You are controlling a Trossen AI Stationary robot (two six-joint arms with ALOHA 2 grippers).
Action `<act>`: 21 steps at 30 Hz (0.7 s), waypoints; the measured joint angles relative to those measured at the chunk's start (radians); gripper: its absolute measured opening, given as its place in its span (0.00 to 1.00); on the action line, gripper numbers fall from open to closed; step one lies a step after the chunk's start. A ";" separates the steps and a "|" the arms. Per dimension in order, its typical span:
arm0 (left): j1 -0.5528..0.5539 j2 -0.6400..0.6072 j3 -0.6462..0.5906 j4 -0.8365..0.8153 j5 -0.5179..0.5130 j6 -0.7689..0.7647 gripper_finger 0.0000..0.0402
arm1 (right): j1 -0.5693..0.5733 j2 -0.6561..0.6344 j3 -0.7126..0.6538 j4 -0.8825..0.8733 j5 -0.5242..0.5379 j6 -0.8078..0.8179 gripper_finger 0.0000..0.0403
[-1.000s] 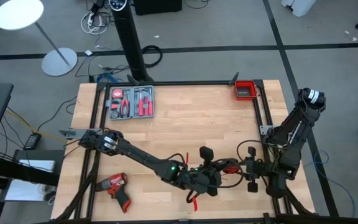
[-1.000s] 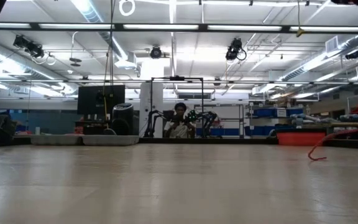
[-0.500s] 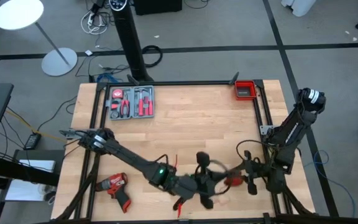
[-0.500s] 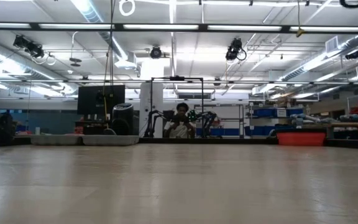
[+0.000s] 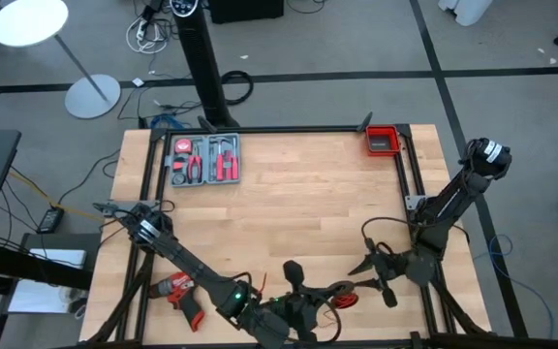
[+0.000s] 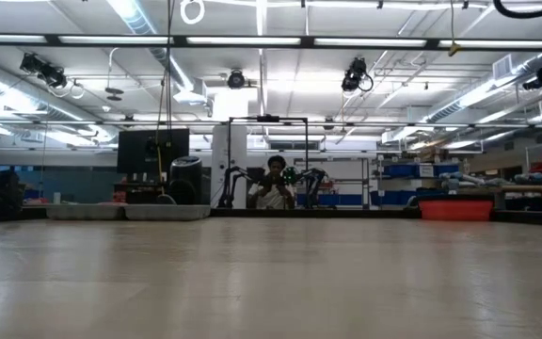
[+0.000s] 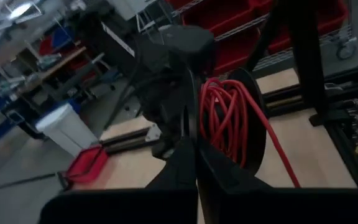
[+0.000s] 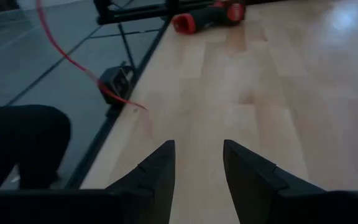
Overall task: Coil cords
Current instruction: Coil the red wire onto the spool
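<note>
At the near edge of the table point(image 5: 308, 194), the left gripper point(image 5: 294, 308) has its fingers pressed together; whether they pinch the red wire point(image 7: 229, 118) is unclear. The wire's coil hangs just right of it. The right gripper point(image 5: 374, 274), fingers apart and empty, sits just right of the coil, so it looks best placed to steady it.
</note>
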 joint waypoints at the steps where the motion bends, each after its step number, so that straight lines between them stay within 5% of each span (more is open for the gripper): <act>1: -0.001 0.000 -0.007 0.000 0.001 -0.022 0.00 | -0.015 0.000 0.000 0.017 -0.029 -0.015 0.33; 8: 0.018 0.000 -0.098 0.081 0.094 -0.136 0.00 | -0.088 0.000 0.000 0.050 -0.187 -0.112 0.33; 13: 0.080 0.000 -0.215 0.254 0.231 -0.158 0.00 | -0.110 -0.013 0.000 0.007 -0.207 -0.128 0.33; 21: 0.200 -0.021 -0.274 0.298 0.480 -0.177 0.00 | -0.104 -0.173 0.000 -0.235 -0.183 -0.047 0.33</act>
